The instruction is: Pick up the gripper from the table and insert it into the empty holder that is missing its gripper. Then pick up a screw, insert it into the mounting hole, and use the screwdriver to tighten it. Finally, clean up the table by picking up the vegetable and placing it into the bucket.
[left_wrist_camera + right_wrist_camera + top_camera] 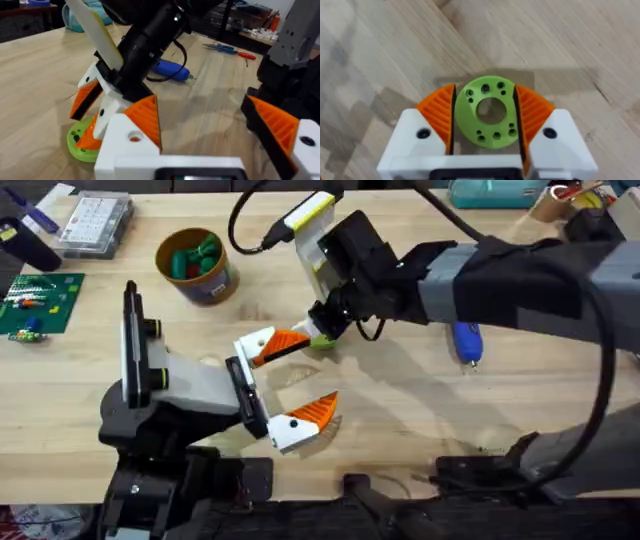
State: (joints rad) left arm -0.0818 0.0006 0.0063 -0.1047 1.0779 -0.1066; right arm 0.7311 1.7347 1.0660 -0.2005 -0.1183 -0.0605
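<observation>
Overhead: I see right gripper point(322, 330) mid-worktop, open over green disc point(322, 341). Left gripper point(288, 385) just nearer front edge, fingers spread wide, holding nothing. Bucket point(196, 264) toward far left corner, green pieces inside. Screwdriver point(467, 341) lies right of centre; bare wood between it and the front edge.

Left wrist: I see right gripper point(95, 117) open over green disc point(81, 145) flat on wood, screwdriver point(171, 70) beyond.

Right wrist: orange pads point(439, 114) open on both sides of green disc; bare wood all round.
</observation>
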